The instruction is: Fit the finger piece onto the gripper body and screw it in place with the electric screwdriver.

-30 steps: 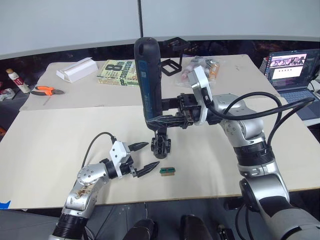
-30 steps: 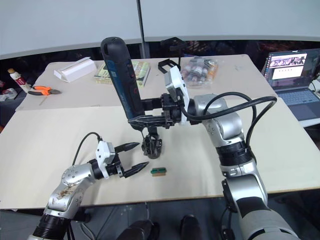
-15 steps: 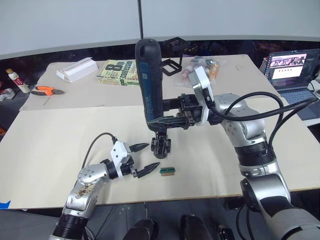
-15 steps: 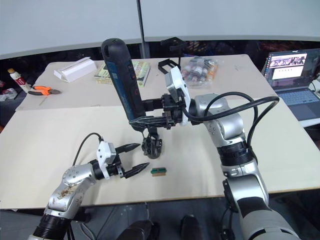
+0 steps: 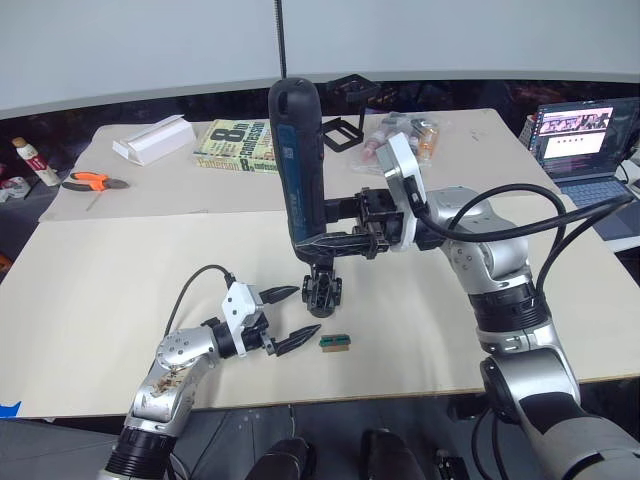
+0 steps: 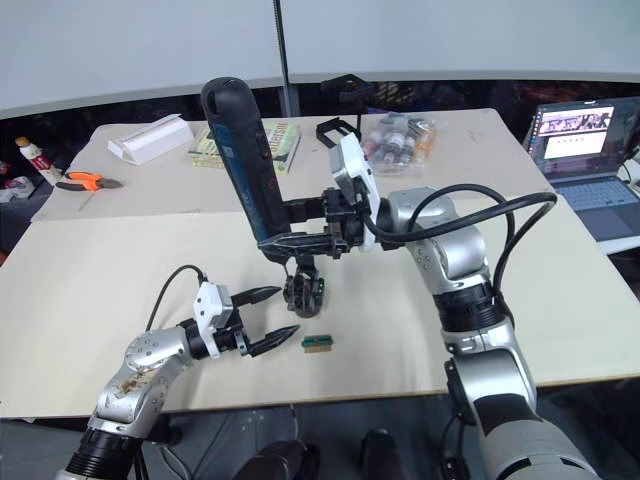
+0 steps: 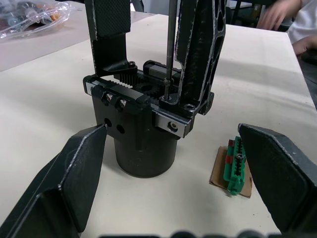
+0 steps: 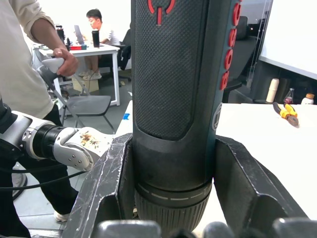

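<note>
The gripper body stands upright mid-table, just beyond my left gripper, which is open and empty. In the left wrist view the body carries two upright black pieces. The finger piece sits on its right side. My right gripper is shut on the electric screwdriver, holding it upright above the body. Its thin bit comes straight down beside the finger piece onto a screw on the body's top. The right wrist view shows both fingers clamped around the screwdriver's barrel.
A small green-and-brown block lies just right of my left gripper. At the back of the table are a white box, a book, orange pliers, a black frame and a bag of small items. A laptop sits far right. A person stands off to the side.
</note>
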Controlling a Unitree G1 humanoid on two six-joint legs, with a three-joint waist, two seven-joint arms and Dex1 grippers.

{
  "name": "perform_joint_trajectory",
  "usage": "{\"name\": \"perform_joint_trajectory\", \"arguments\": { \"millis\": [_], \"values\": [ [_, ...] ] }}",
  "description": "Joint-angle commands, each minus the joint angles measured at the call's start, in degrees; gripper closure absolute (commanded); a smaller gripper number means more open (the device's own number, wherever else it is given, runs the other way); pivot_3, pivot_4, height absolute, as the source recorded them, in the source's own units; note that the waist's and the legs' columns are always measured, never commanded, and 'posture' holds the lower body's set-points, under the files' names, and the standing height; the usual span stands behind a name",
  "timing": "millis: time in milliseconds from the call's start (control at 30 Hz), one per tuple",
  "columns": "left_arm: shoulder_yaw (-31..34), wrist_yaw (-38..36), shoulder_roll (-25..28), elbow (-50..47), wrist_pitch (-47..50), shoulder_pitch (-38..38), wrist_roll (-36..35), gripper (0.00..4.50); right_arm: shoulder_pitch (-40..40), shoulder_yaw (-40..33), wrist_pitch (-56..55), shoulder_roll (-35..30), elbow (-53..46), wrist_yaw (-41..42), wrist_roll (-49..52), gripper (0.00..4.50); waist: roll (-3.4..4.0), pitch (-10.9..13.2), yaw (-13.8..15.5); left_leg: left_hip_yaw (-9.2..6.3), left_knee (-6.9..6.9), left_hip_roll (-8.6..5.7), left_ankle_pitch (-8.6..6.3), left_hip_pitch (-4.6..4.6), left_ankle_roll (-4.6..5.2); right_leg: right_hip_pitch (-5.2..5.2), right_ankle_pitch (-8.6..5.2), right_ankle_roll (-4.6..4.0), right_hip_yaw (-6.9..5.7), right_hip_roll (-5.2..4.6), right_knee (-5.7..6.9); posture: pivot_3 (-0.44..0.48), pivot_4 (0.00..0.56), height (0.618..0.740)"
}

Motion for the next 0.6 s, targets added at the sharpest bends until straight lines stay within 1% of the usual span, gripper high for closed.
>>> {"name": "perform_joint_trajectory", "arguments": {
  "millis": [33, 400, 600],
  "values": [
    [-0.07, 0.41, -0.15, -1.64, -0.24, -0.49, -0.35, 0.00, -0.41, -1.26, -2.12, 0.38, -1.32, -0.24, 0.48, 2.64, 0.00, 0.00, 0.00, 0.00, 0.00, 0.00, 0.00, 0.00, 0.00, 0.00, 0.00, 0.00, 0.00, 0.00, 0.00, 0.000, 0.150, 0.740],
    [-1.44, 1.96, -0.74, 2.22, 0.37, -3.53, 1.69, 0.00, 0.05, -0.40, -1.64, 0.19, -1.35, -0.24, -0.24, 2.64, 0.00, 0.00, 0.00, 0.00, 0.05, -0.01, 0.00, 0.00, 0.00, 0.00, 0.00, 0.00, 0.00, 0.00, 0.05, 0.000, 0.150, 0.740],
    [-2.46, 2.26, -0.81, 4.46, 0.03, -4.64, 3.18, 0.00, 0.24, -0.33, -1.51, 0.02, -1.38, -0.47, -0.37, 2.64, 0.00, 0.00, 0.03, 0.00, 0.10, -0.02, 0.00, 0.00, 0.00, -0.06, 0.00, 0.00, -0.01, -0.02, 0.39, 0.000, 0.150, 0.740]
  ]
}}
